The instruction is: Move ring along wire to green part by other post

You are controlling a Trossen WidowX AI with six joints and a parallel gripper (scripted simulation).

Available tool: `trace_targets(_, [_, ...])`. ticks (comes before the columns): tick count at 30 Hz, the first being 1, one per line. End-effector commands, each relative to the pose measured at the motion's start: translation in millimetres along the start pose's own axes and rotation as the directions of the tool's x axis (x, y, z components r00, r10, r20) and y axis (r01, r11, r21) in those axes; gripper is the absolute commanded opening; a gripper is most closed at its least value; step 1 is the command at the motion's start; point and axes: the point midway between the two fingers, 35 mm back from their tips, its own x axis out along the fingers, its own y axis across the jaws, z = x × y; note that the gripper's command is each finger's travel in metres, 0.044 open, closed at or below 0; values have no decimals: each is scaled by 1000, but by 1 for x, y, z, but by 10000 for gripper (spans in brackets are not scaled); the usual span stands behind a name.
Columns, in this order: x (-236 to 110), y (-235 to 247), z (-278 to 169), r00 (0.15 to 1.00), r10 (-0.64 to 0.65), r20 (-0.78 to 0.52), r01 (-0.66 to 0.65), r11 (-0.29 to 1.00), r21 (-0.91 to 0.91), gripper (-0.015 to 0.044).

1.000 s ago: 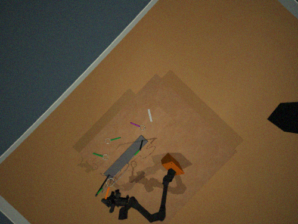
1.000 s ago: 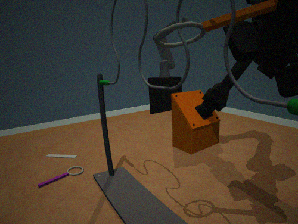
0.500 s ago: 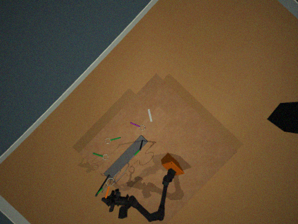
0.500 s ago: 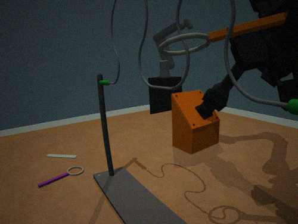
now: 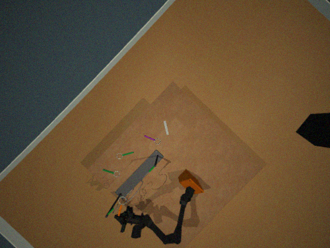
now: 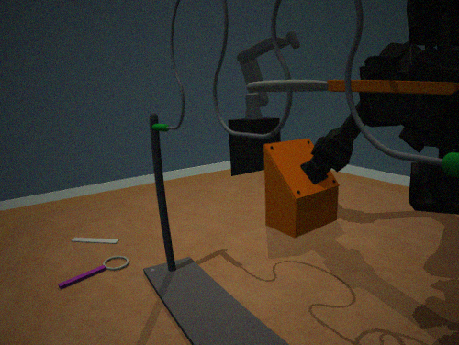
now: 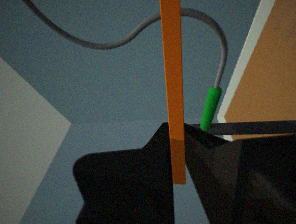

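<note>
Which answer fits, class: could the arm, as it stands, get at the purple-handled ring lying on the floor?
Probably not right now. The pincer is shut on the orange handle, whose ring encircles the wire. The purple-handled ring lies beyond the grey base plate.

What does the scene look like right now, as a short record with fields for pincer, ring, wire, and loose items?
pincer: black pincer shut on the flat orange handle
ring: grey metal ring level, thin grey wire passing through it
wire: wavy, green end at the dark upright post, other green end near the arm
base: long grey base plate
loose items: purple-handled ring, white strip on the floor
</note>
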Motion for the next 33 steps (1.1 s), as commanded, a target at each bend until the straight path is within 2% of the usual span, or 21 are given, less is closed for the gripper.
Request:
trace_targets(1, [-3, -16, 1, 999, -53, -11, 52, 995, -85, -150])
trace_targets(16, [-17, -67, 15, 971, -239, -7, 216, 891, -398, -150])
trace_targets(33, [-43, -113, 50, 902, -426, 69, 350, 628, -695, -150])
